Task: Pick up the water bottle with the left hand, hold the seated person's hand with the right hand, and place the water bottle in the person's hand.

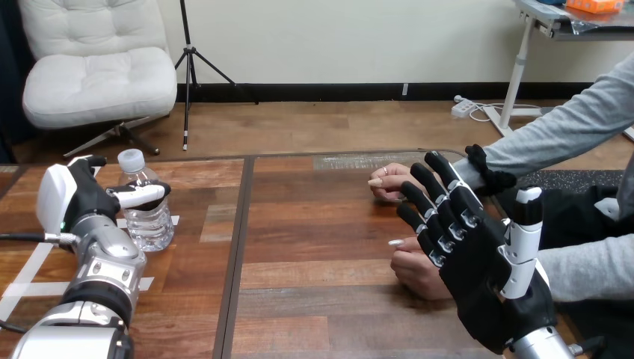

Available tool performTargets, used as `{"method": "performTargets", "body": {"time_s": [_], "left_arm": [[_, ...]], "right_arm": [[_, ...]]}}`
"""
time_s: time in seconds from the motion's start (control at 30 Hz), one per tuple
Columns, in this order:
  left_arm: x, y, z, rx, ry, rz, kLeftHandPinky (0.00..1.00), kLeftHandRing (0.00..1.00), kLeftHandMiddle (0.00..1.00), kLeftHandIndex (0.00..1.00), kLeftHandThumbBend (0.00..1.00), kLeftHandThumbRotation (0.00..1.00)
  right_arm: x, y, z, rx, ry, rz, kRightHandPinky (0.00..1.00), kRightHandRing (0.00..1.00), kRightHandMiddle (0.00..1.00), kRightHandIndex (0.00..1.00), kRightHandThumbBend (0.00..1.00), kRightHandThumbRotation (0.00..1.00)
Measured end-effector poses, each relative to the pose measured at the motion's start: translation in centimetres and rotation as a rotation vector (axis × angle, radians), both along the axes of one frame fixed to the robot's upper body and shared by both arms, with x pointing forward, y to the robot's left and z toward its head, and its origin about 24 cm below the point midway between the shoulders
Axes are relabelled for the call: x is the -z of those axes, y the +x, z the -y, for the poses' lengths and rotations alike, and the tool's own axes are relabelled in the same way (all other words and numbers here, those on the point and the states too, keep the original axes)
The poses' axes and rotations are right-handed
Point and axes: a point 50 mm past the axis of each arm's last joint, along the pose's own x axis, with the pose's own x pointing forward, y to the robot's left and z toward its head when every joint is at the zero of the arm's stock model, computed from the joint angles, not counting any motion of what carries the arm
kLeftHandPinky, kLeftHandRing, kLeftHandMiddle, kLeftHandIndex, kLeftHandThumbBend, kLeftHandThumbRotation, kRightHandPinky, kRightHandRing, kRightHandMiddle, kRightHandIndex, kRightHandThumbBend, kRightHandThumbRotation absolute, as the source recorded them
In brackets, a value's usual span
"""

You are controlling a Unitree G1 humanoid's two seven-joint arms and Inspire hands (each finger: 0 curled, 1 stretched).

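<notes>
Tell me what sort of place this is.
Probably a robot test bench: a wooden table with white tape marks, a water bottle, and a person's hands resting on it.

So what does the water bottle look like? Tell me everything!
The water bottle is see-through plastic with a white cap on top. It stands upright on the wooden table, near the table's left side. The left robot hand is curled round it, with the thumb lying across its front.

At nine o'clock I see a clear water bottle (152, 224) with a white cap (131, 159); brown wood-grain desk (321, 247), white tape strips (28, 275).
</notes>
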Motion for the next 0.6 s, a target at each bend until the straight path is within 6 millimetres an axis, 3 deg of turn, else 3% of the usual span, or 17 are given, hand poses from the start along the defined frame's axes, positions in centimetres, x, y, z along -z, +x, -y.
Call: {"method": "performTargets", "body": {"time_s": [0.6], "left_arm": [[-0.04, 0.11, 0.14, 0.026, -0.013, 0.004, 0.84, 0.87, 0.85, 0.78, 0.95, 0.13]], "right_arm": [[0.11, -0.11, -0.05, -0.001, 0.002, -0.005, 1.00, 1.00, 1.00, 1.00, 0.96, 1.00]]}}
